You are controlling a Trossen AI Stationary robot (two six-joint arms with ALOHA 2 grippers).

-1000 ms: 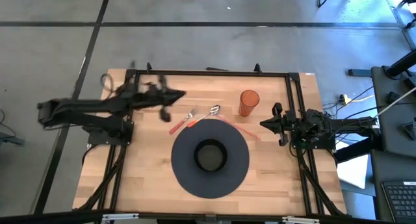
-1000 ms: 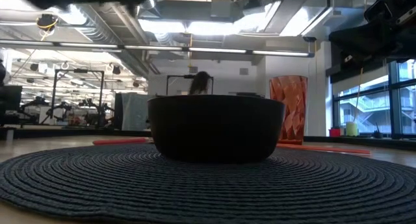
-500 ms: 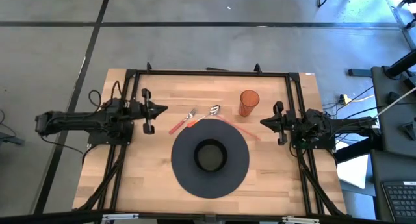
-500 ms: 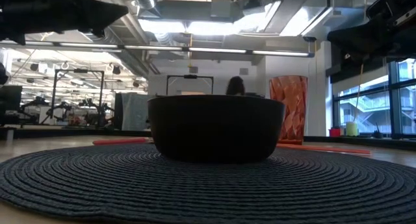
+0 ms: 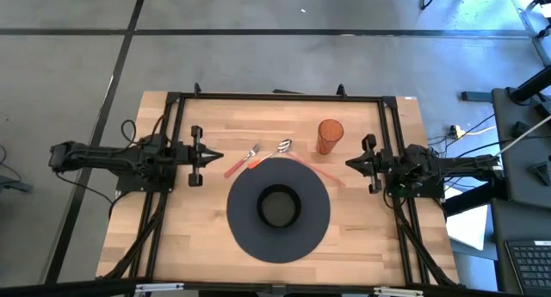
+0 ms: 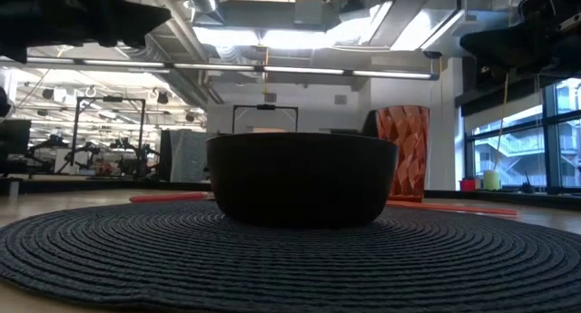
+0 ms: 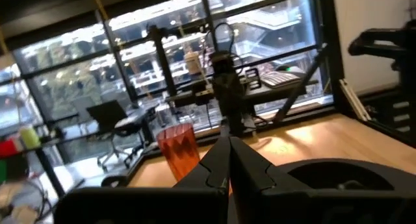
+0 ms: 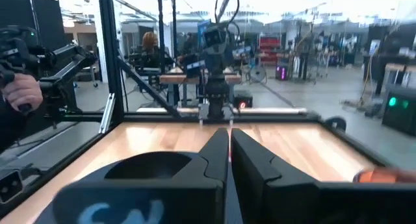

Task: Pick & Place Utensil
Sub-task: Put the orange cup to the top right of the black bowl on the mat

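A fork (image 5: 240,160) and a spoon (image 5: 274,151), both red-handled with metal heads, lie on the wooden table just beyond a round dark placemat (image 5: 250,232). A third thin red utensil (image 5: 315,170) lies along the mat's far right rim. A dark bowl (image 5: 278,207) (image 6: 301,179) sits on the middle of the mat. An orange cup (image 5: 330,136) (image 7: 177,148) stands upright past the mat. My left gripper (image 5: 217,157) (image 7: 229,164) is shut, left of the fork, touching nothing. My right gripper (image 5: 349,164) (image 8: 229,152) is shut, right of the mat.
A black frame rail (image 5: 275,97) borders the table's far and side edges. Bare wood lies left and right of the mat (image 6: 290,259). In the room behind, a person's hand (image 8: 19,91) holds a device.
My left arm has drawn back from above the table's far left part, toward the left edge and slightly nearer, and has turned level with its fingers pointing right. The utensils, the cup and the bowl have stayed put. A person in the background has walked rightward.
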